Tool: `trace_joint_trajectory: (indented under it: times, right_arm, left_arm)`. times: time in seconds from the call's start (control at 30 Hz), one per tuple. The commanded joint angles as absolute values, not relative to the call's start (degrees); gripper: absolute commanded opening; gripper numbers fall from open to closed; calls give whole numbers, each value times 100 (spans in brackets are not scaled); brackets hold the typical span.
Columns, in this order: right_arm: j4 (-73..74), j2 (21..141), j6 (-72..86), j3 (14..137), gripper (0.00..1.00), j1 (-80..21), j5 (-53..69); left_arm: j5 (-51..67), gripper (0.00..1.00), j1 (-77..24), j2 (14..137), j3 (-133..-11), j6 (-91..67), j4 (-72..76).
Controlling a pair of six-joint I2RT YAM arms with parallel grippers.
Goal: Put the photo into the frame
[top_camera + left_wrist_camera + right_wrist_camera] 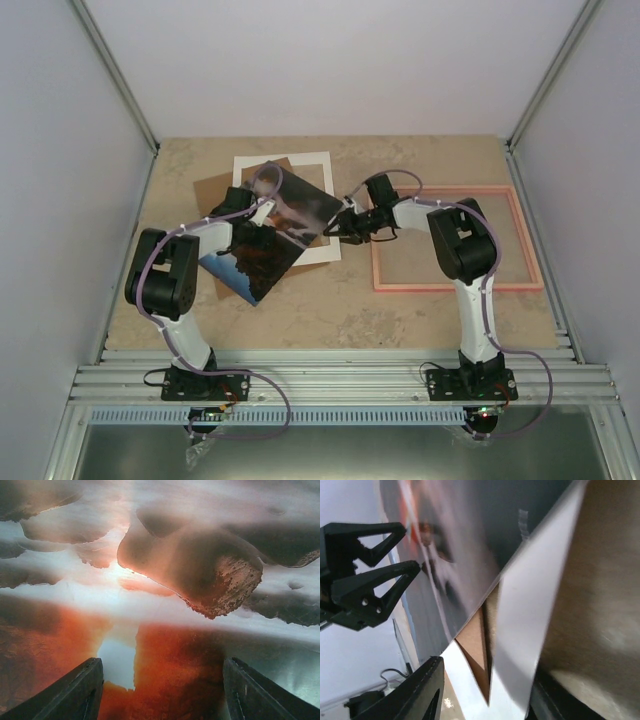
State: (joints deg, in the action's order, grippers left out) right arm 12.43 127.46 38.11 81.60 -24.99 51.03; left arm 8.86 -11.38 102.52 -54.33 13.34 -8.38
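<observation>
The photo (272,240), a glossy red-orange sunset print, lies tilted and face up, partly over a white mat. It fills the left wrist view (165,580). My left gripper (252,218) is open just above its face, with the fingers (75,690) wide apart over the print. My right gripper (336,226) is open at the photo's right corner, and its jaws stand either side of the white mat's edge (470,545). The pink frame (455,287) lies flat at the right, beyond the right arm, with nothing in it.
The white mat (310,165) with a cut-out window lies behind the photo, on a brown backing board (215,190). Both show under the photo in the right wrist view: the mat (530,630) and the board (475,645). Grey walls enclose the table (330,310).
</observation>
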Motion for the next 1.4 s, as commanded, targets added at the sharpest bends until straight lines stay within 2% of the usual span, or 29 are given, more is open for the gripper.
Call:
trace_joint_trajectory:
  times: [0.0, 0.1, 0.2, 0.43, 0.67, 0.87, 1.07, 1.37]
  right_arm:
    - [746, 12752, 4129, 7859, 37, -2417, 5284]
    - [906, 12584, 3897, 7937, 24, -2374, 5191]
    - [1412, 12391, 3456, 8161, 1, -2365, 4938]
    - [2531, 11613, 1864, 8906, 1, -2496, 4026]
    - [3686, 11135, 128, 9763, 0, -2966, 2718]
    - [4516, 10686, -1016, 10081, 0, -3229, 2190]
    - [4749, 9843, -2099, 9551, 1, -3219, 1719]
    - [4607, 9119, -2471, 9447, 0, -2934, 328]
  left_arm:
    - [799, 68, -1179, 10319, -5339, 1250, -803]
    - [681, 68, -1182, 10282, -5348, 1186, -794]
    - [437, 70, -1181, 10196, -5376, 1060, -904]
    - [582, 85, -676, 9308, -5091, 716, -961]
    - [799, 91, -110, 8804, -5071, 149, -884]
    - [719, 92, -18, 8724, -5035, 62, -853]
    - [579, 92, -18, 8731, -4951, 55, -811]
    - [448, 93, 180, 8871, -4908, 58, -792]
